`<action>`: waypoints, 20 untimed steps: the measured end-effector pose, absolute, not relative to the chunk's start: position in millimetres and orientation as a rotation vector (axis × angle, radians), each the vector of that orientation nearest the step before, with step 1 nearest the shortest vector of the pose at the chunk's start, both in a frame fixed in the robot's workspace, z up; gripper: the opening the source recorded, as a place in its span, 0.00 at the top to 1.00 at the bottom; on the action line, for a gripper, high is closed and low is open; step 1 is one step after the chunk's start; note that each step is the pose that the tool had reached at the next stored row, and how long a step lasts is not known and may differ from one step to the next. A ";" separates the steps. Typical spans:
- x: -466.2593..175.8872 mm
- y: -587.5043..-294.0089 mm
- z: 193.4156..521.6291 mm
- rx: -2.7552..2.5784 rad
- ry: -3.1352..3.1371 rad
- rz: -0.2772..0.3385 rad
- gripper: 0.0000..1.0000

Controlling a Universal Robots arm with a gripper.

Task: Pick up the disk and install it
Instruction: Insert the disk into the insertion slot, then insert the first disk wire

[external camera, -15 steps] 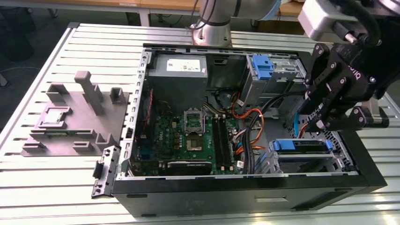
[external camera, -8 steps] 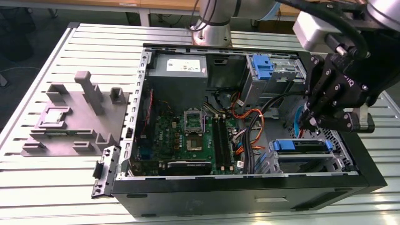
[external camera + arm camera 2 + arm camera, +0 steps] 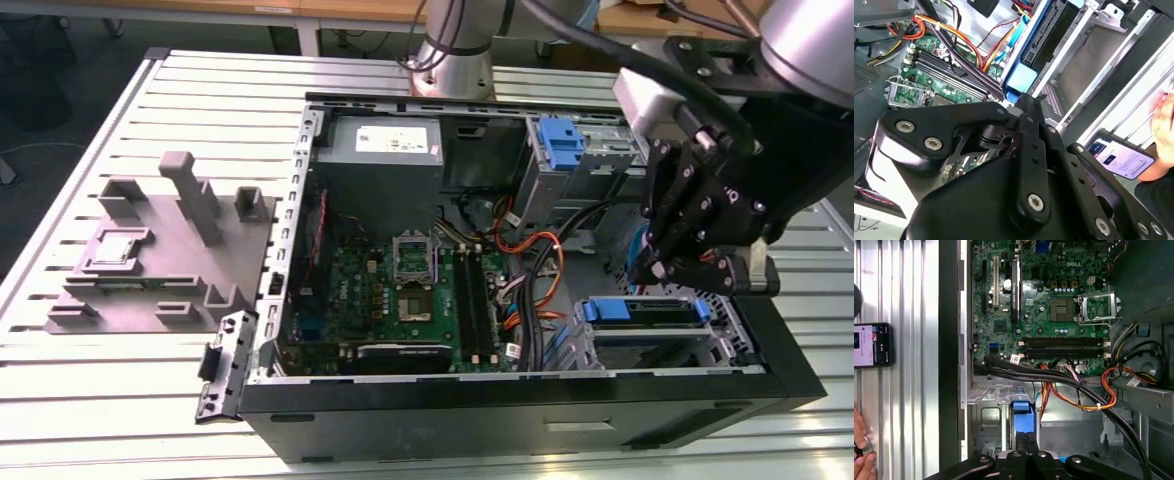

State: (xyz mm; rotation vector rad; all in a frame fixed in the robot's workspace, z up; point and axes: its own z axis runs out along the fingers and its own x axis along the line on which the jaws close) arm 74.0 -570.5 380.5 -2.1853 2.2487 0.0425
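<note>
Disk (image 3: 643, 312) sits in drive bay (image 3: 587, 345) of PC case (image 3: 534, 420), mostly hidden; blue carrier end visible. Gripper (image 3: 1027, 440) right over it, fingers (image 3: 1021, 444) look pressed together; contact w/ carrier unclear.

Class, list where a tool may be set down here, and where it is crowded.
Free: bare table slats between the grey holder block and the table's near edge, also beyond the block. Crowded: the computer case, with orange cables and the gripper over its drive bay.
</note>
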 end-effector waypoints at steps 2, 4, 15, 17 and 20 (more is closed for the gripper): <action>74.0 -570.4 376.9 -2.185 2.248 0.042 0.90; 74.0 -570.5 373.2 -2.185 2.248 0.041 0.90; 74.0 -570.5 369.1 -2.184 2.248 0.040 0.90; 74.0 -570.5 369.0 -2.184 2.248 0.040 0.90; 74.1 -570.5 369.0 -2.184 2.248 0.040 0.90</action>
